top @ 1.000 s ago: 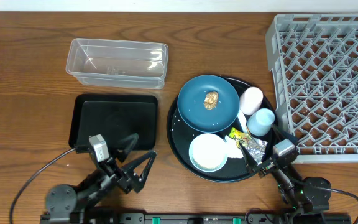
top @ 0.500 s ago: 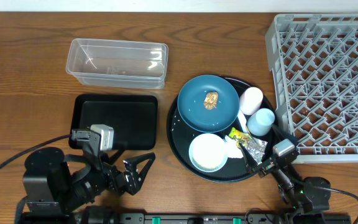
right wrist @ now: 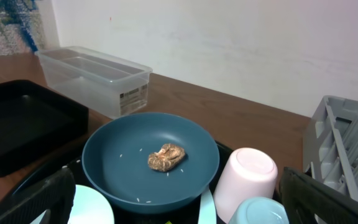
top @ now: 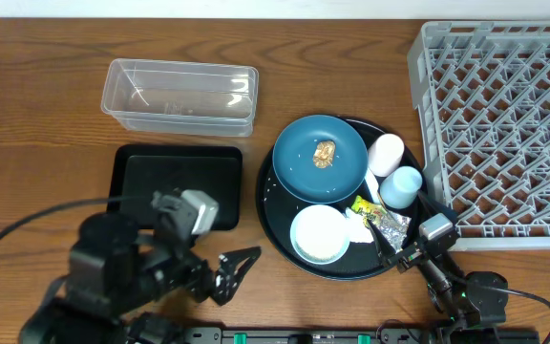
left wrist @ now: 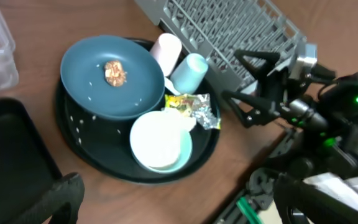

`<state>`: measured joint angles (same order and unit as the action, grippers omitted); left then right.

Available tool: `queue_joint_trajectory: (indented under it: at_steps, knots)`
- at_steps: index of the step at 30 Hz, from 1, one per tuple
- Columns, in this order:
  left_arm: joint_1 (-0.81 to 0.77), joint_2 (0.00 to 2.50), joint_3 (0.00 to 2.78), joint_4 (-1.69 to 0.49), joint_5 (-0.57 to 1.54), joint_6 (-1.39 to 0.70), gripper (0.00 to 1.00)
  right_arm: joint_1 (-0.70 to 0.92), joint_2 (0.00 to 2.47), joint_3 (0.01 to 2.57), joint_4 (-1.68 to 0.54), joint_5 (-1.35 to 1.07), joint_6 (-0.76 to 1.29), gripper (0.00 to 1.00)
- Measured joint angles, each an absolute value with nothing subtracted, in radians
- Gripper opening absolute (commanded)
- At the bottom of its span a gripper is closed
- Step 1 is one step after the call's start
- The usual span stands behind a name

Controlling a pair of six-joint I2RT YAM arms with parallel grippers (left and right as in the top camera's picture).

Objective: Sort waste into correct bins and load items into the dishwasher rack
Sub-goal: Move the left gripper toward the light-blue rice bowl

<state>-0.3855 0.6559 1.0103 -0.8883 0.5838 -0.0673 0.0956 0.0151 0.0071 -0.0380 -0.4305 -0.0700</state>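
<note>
Left gripper: fingers spread wide, holding nothing and touching nothing; it hangs left of the round black tray by the near table edge, fingertips turned toward that tray, and the arm's dark bulk covers the near edge of the shallow black rectangular tray. Right gripper: fingers likewise wide apart and empty; it sits low at the round tray's near-right rim, pointing in across it. On the round tray: dark-blue plate at the far side, carrying a brown food lump and scattered rice grains; white cup and pale-blue cup lying along the right rim; light-blue bowl at the near side; yellow-green packet, crumpled silver foil and white tissue bunched just right of the bowl. Clear plastic tub: far-left of the round tray. Grey dishwasher rack: just beside the round tray's right rim.
</note>
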Motion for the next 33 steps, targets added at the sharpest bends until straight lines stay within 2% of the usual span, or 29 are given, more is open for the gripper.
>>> queue_joint_trajectory:
  at_steps: [10,24,33]
  knots:
    - [-0.661,1.003,1.029,-0.825,0.392,-0.08,0.98,0.096,0.016,0.007,-0.038,-0.43,-0.07,0.99]
    - [-0.843,1.275,1.029,-0.832,0.44,-0.077,0.98,0.096,0.016,0.007,-0.038,-0.43,-0.07,0.99]
    - [-1.1,1.416,1.029,-0.818,0.147,-0.074,0.98,0.096,0.016,0.007,-0.038,-0.43,-0.07,0.99]
